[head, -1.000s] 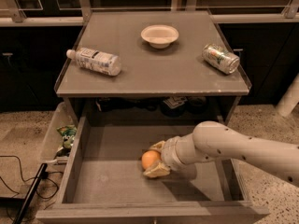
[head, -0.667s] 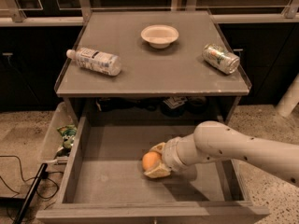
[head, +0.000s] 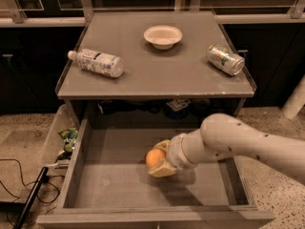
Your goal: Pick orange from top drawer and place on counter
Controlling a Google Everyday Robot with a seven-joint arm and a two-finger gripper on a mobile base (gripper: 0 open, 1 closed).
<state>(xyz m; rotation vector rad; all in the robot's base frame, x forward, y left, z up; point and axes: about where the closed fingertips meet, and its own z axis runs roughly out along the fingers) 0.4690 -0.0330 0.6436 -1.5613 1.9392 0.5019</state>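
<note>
The small round orange fruit [head: 152, 157] sits in the wide shallow grey drawer [head: 114, 182], a little toward 3 o'clock from the centre of its floor. The pale two-finger claw [head: 156, 160] is clamped on it, one finger above and one below. The white arm comes in from 4 o'clock, over the right wall of the drawer.

I judge the step in hand to be the lift out of the drawer. To do it well, the grip should stay firm, because a smooth ball can roll out. The fruit should first rise above the low walls, then come a little toward 6 o'clock. The front edge of the flat grey bench [head: 157, 78] hangs over the rear of the drawer and could catch the arm.

On the bench, a white shallow bowl [head: 163, 36] stands at 12 o'clock. A clear plastic bottle with a white label [head: 97, 62] lies at 9 o'clock, and a green and silver can [head: 225, 59] lies at 3 o'clock. The middle and the front strip between them are free. This seems the safest place to put the fruit down, well apart from the edges.
</note>
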